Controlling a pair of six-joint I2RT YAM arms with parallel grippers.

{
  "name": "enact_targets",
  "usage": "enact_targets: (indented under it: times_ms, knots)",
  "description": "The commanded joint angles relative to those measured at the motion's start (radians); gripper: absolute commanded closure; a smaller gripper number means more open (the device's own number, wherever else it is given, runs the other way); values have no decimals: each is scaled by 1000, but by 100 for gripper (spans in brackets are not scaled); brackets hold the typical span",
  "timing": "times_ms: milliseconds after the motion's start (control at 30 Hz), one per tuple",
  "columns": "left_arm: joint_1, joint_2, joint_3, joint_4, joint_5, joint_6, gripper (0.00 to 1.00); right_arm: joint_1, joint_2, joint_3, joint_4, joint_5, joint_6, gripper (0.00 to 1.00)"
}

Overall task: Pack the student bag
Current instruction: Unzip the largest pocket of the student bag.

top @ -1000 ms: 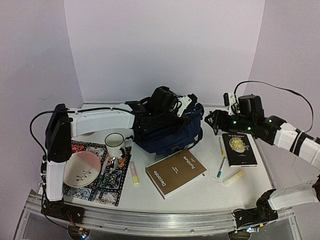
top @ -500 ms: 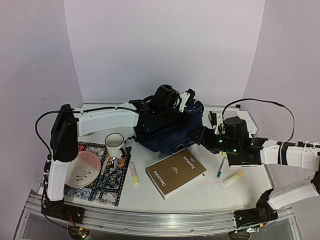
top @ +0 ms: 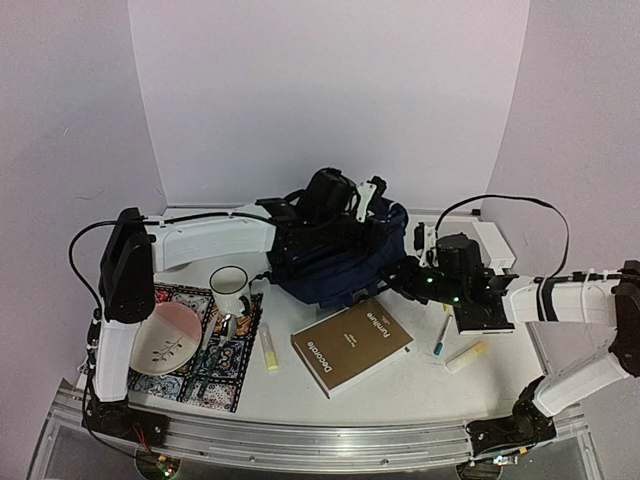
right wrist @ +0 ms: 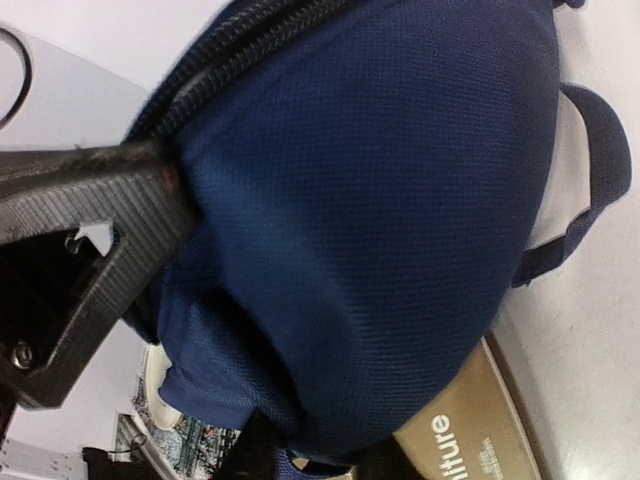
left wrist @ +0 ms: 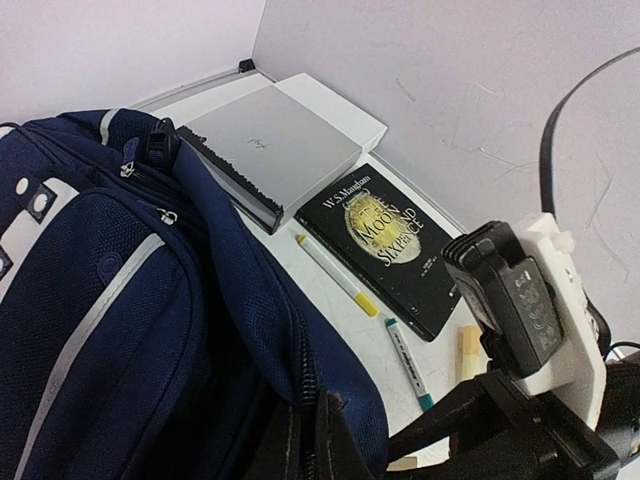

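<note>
Pincers both clamp student bag (top: 335,268): left pincer (left wrist: 303,445) at opening edge, right pincer (right wrist: 225,320) on side.

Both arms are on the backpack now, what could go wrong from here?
One: the left gripper is shut on the student bag at its opening edge, and the right gripper has the fabric between its fingers; a shallow pinch could slip. Two: the right arm hangs over the black book and yellow pen, so a low swing might sweep them.
</note>
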Motion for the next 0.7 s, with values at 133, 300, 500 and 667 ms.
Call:
enact_targets:
  times_ms: [133, 300, 500, 667]
  knots:
    - [-4, -215, -75, 122, -94, 151, 82, 4, -84, 71, -90, 40, -84, 100]
    - [-4, -283, -151, 75, -160, 257, 63, 3, -112, 107, -166, 50, -119, 100]
    - [-4, -356, -269, 9, -79, 343, 40, 3, -114, 152, -213, 42, -151, 100]
    - [-5, -365, -334, -10, -42, 368, 34, 3, -111, 175, -227, 32, -164, 100]
